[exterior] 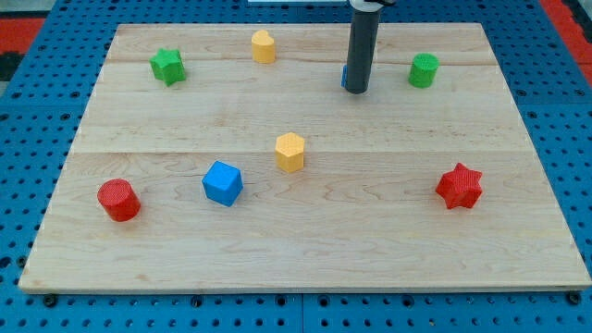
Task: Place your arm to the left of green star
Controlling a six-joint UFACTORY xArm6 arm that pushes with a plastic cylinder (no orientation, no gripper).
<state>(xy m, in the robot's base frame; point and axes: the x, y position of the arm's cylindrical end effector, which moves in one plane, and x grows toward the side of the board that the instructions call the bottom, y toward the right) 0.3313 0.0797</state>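
Observation:
The green star (168,66) lies near the board's top left corner. My tip (357,90) is at the top of the board, right of centre, far to the right of the green star. A blue block (344,77) sits just behind the rod, mostly hidden by it; its shape cannot be made out. A green cylinder (424,70) stands a short way to the right of my tip.
A yellow block (264,45) sits at the top between the star and my tip. A yellow hexagonal block (289,152) and a blue cube (222,182) lie mid-board. A red cylinder (118,200) is at lower left, a red star (459,186) at right. The wooden board (305,250) rests on blue pegboard.

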